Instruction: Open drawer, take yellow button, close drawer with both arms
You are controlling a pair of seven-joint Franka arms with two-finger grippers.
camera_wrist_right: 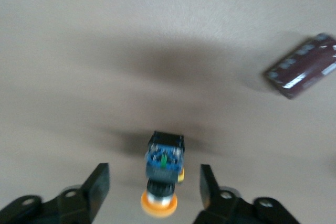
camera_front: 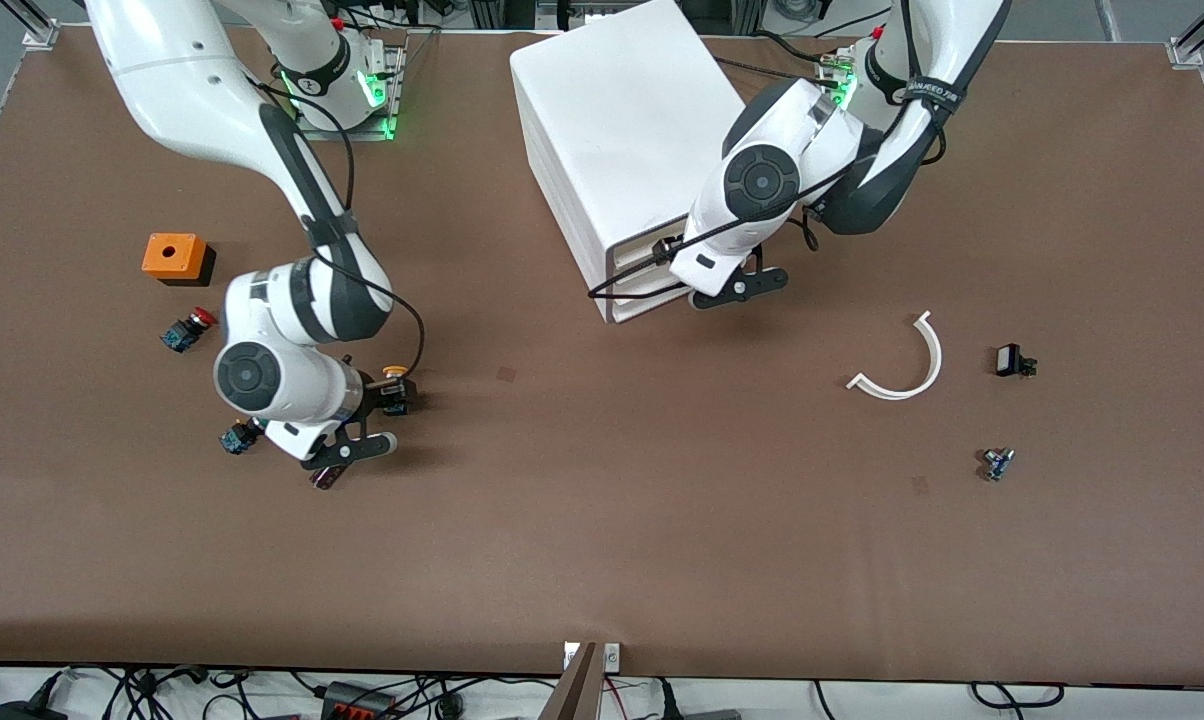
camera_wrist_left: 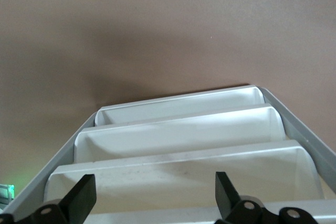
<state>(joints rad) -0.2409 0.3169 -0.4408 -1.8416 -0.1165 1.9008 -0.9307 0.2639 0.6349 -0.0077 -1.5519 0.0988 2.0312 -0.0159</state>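
Right arm: reaching from its base at the top edge of the bench (camera_front: 602, 560) down toward the right arm's end, wrist bent low over the brown surface.
Right pincer (camera_wrist_right: 154, 184): spread wide, one finger either side of the button (camera_wrist_right: 164, 162), and neither finger touching it, so nothing is held.
Button: lying on its side on the bench between those fingers, orange cap toward the wrist camera, blue-and-black body pointing away.
Left arm: folded tight from its base at the top edge, elbow beside the cabinet (camera_front: 617, 140), wrist at the cabinet's front.
Left pincer (camera_wrist_left: 152, 195): fingers well apart, hanging just above the drawer fronts, gripping nothing.
Drawer (camera_wrist_left: 176, 179): the topmost tray, right under the left pincer; the stepped white fronts below it all sit in the cabinet, and what is inside them cannot be seen.
Cabinet: standing near the middle of the top edge.
Near the button: a red-capped button (camera_front: 188, 328) and an orange box (camera_front: 175, 257), both farther from the front camera; a dark red cylinder lies close by.
Left arm's end: a white curved strip (camera_front: 902, 362) on the bench.
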